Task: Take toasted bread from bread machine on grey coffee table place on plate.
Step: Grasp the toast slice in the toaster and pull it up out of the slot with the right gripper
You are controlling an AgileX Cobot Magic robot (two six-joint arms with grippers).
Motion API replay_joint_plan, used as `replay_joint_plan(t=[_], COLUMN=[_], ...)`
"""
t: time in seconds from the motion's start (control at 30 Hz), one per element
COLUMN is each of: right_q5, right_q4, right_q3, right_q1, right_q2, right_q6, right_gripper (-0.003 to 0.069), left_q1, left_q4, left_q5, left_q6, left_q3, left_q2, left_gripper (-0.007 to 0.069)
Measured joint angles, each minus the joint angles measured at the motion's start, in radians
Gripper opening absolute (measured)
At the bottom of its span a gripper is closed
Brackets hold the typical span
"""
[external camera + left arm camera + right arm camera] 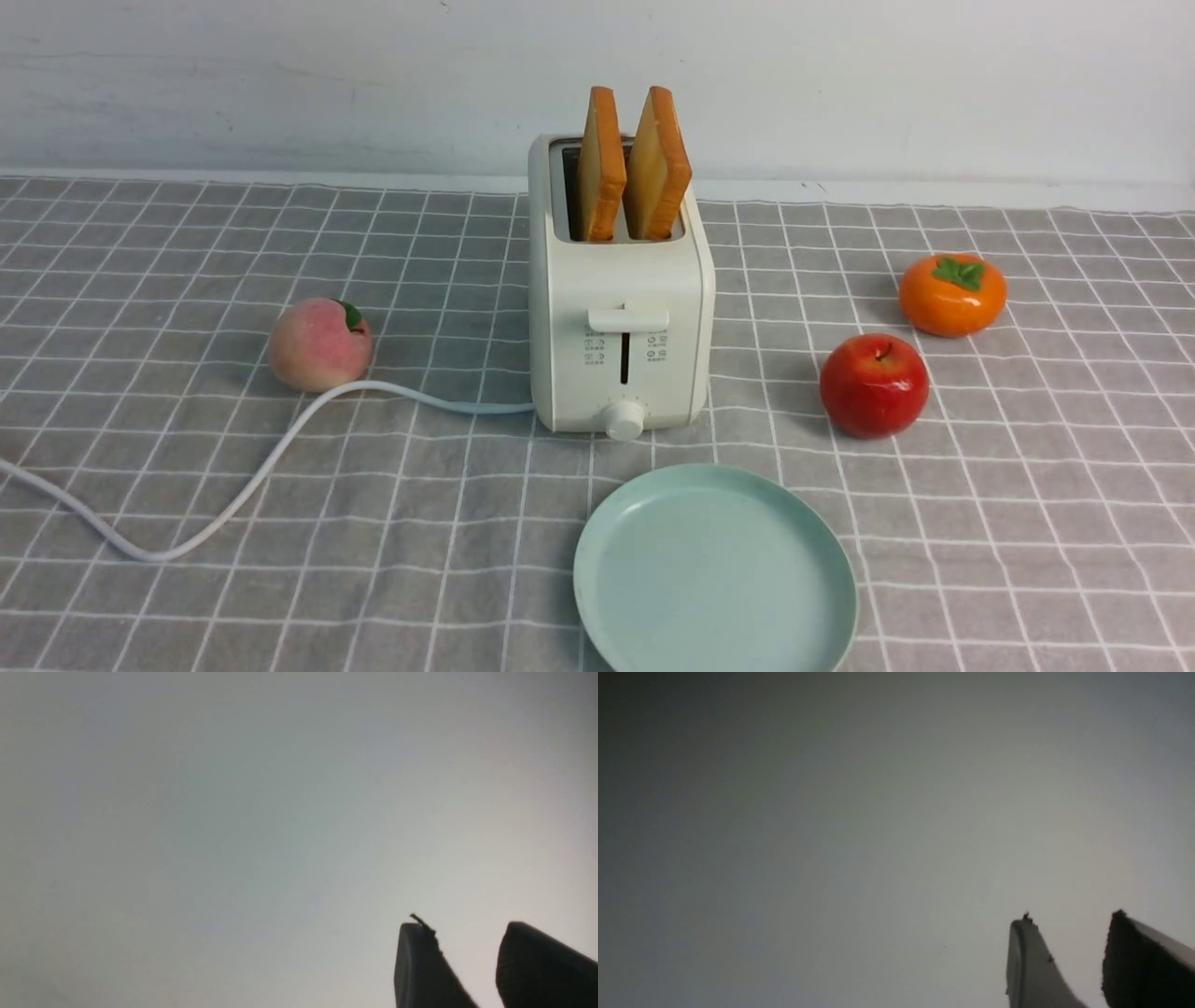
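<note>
Standing in the toaster [621, 285] near the tabletop's [439, 597] far edge, both toast slices [602, 177] [659, 177] look light and fairly stiff, their crusts perhaps crumbly; pinch each gently across its faces, high up. Left tool [460, 956] and right tool [1069, 952] are parted, gripping nothing. Their arms are outside the front view, the slices' lower ends are hidden, and the near-edge plate [714, 569] is cut off.

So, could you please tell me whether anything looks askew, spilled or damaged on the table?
Nothing spilled or damaged stands out. The two toast slices stand upright but slightly askew in the toaster, poking well above its slots, which seems normal for popped-up toast.
</note>
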Motion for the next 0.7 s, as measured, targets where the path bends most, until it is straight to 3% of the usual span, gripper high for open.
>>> replay_joint_plan(t=[0.07,0.13,0.2,0.23,0.4,0.57,0.7], right_q5=[0.099,0.348,0.437,0.571,0.719,0.727,0.760], right_q4=[-0.030,-0.094,-0.127,-0.183,-0.242,-0.092,0.079], right_q3=[-0.082,-0.234,-0.284,-0.326,-0.334,-0.252,-0.252], right_q1=[0.000,0.000,0.000,0.000,0.000,0.082,0.201], right_q2=[0.051,0.182,0.240,0.318,0.442,0.540,0.669], right_q6=[0.009,0.011,0.011,0.011,0.012,0.003,-0.142], right_gripper=[0.0240,0.0240,0.0240,0.0240,0.0240,0.0240,0.0240], left_q1=[0.000,0.000,-0.002,-0.017,-0.069,-0.098,-0.100], left_q4=[0.038,0.078,0.085,0.100,0.135,0.070,-0.105], left_q5=[0.108,0.339,0.434,0.548,0.704,0.878,0.916], left_q6=[-0.002,-0.004,-0.004,-0.004,0.034,0.096,0.231], left_q3=[-0.085,-0.235,-0.282,-0.323,-0.337,-0.341,-0.341], left_q2=[0.076,0.241,0.289,0.367,0.448,0.537,0.581], left_gripper=[0.0238,0.0238,0.0238,0.0238,0.0238,0.0238,0.0238])
